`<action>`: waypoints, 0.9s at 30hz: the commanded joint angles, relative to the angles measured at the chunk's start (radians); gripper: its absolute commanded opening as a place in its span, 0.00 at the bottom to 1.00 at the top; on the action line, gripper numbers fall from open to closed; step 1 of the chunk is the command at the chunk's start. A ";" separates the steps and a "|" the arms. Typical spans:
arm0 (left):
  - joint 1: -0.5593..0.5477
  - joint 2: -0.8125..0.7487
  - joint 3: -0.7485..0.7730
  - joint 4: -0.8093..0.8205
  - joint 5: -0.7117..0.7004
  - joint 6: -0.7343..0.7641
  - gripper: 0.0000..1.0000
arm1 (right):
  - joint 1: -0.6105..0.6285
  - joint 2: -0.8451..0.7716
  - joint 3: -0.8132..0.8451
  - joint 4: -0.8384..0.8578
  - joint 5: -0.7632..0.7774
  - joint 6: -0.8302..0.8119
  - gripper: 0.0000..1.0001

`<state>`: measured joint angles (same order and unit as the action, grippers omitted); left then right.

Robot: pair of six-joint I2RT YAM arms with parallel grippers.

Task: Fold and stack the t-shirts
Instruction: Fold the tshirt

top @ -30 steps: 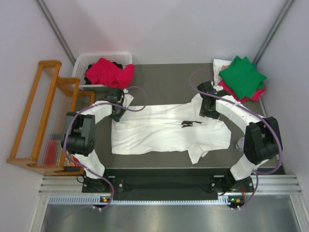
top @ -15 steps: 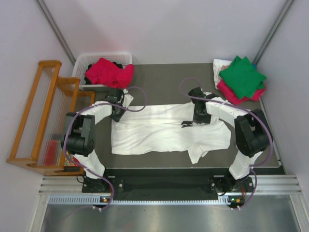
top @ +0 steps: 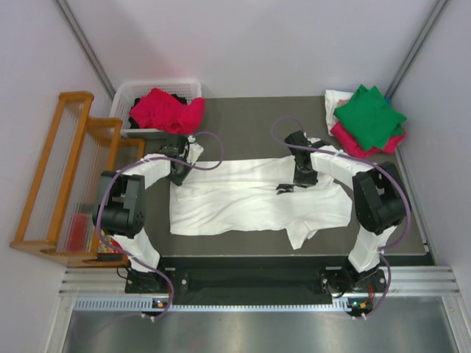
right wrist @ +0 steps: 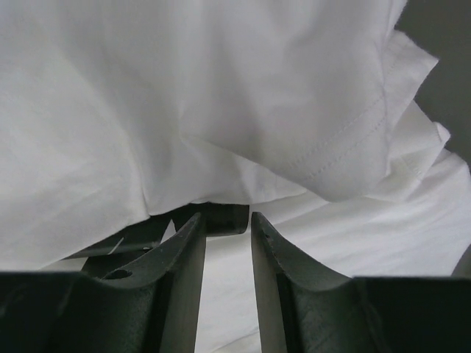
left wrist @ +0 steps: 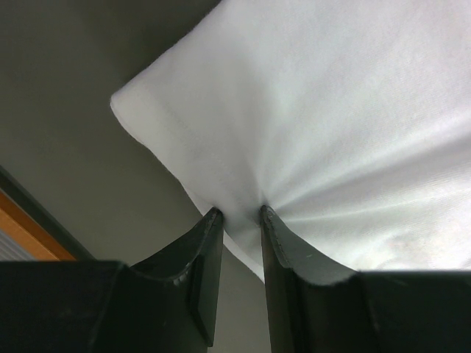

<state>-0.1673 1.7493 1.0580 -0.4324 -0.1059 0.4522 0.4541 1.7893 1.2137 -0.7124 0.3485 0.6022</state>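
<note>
A large white t-shirt [top: 243, 200] lies spread across the dark table, its small black print [top: 285, 188] near the right. My left gripper [top: 179, 173] sits at the shirt's far left corner. In the left wrist view this gripper [left wrist: 239, 214] is partly open over the white cloth [left wrist: 324, 118], with creases fanning out from it. My right gripper [top: 302, 178] rests on the shirt just by the print. In the right wrist view that gripper [right wrist: 227, 218] keeps a narrow gap, with nothing pinched, under a white fold [right wrist: 280, 110]. Green [top: 369, 114] and crimson [top: 352, 142] t-shirts are stacked at the far right.
A white slotted basket [top: 132, 91] at the far left holds a crumpled crimson-pink t-shirt [top: 165, 110]. A wooden rack [top: 66, 176] stands along the table's left side. White cloth [top: 335, 98] shows under the green stack. Grey walls enclose the table.
My right gripper has slid left along the shirt to the black print and its jaws have narrowed. The left gripper and the shirt corner it sits at have not moved.
</note>
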 commanded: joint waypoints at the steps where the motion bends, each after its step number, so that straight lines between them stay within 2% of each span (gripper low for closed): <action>1: 0.009 0.012 -0.035 -0.060 -0.009 -0.001 0.33 | -0.005 0.012 0.046 0.016 0.037 -0.010 0.31; 20: 0.009 -0.010 -0.044 -0.065 -0.020 0.010 0.32 | -0.043 0.061 -0.014 0.062 0.070 -0.033 0.31; 23: 0.009 -0.013 -0.049 -0.063 -0.018 0.008 0.32 | -0.048 0.058 -0.020 0.065 0.069 -0.038 0.20; 24: 0.009 -0.014 -0.050 -0.063 -0.017 0.008 0.32 | -0.048 0.053 -0.020 0.065 0.069 -0.038 0.08; 25: 0.009 -0.014 -0.052 -0.063 -0.017 0.008 0.32 | -0.048 0.051 -0.016 0.062 0.069 -0.038 0.03; 27: 0.009 -0.013 -0.050 -0.065 -0.017 0.008 0.32 | -0.051 0.039 -0.010 0.060 0.069 -0.041 0.00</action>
<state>-0.1673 1.7428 1.0489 -0.4229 -0.1051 0.4553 0.4210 1.8423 1.2041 -0.6598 0.3912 0.5686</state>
